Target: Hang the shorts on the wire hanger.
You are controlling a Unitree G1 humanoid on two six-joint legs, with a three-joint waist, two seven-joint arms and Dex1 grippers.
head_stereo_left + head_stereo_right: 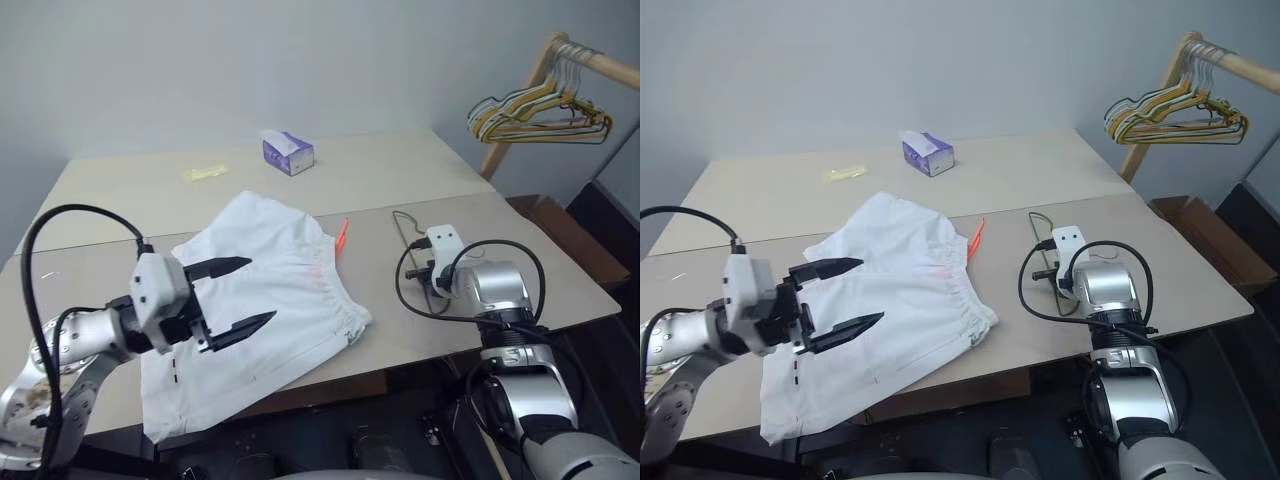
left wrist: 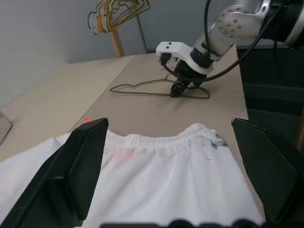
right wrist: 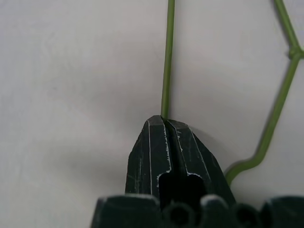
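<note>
The white shorts lie spread flat on the tan table, elastic waistband toward the right and a faint pink mark near it. My left gripper hovers just above the shorts' left part, its two fingers wide open and holding nothing. To the right of the shorts the thin wire hanger lies flat on the table. My right gripper points down onto it. In the right wrist view its fingers are shut on one straight run of the wire hanger.
A purple tissue box and a yellow scrap sit on the far half of the table. A small orange-red object lies beside the shorts' waistband. A wooden rack with a bunch of yellow and green hangers stands at the back right.
</note>
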